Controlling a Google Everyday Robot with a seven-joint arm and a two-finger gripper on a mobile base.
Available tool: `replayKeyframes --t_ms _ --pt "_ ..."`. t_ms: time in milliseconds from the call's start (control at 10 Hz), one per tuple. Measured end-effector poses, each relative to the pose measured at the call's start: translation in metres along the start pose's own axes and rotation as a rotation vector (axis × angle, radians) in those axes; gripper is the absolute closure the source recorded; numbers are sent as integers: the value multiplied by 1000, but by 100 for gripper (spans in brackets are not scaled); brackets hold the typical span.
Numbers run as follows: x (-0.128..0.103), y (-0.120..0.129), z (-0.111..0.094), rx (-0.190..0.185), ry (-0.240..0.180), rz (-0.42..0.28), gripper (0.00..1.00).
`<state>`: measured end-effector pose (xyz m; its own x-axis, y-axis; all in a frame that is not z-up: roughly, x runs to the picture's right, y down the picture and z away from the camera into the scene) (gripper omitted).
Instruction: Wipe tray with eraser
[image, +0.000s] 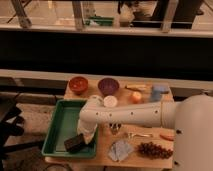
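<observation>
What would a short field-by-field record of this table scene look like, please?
tray: green, on the table, left side of the picture
eraser: dark block inside the tray, near right corner
gripper: down in the tray, shut on the eraser
bowls: red-brown bowl and purple bowl behind the tray
cloth: grey-blue, on the table right of the tray, beside the grapes

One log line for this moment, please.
step: wipe tray | tool: in tray's near-right corner as viewed, shut on eraser | eraser: dark block against tray floor
</observation>
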<state>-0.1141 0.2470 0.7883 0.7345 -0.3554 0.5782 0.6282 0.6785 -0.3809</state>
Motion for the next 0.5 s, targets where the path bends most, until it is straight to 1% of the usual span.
replayKeyframes --t_ms 100,200,500 --pt "4 -2 0 0 14 1 98" --pt "12 -9 0 4 36 -2 98" --pt "47 -38 2 16 74 -16 98"
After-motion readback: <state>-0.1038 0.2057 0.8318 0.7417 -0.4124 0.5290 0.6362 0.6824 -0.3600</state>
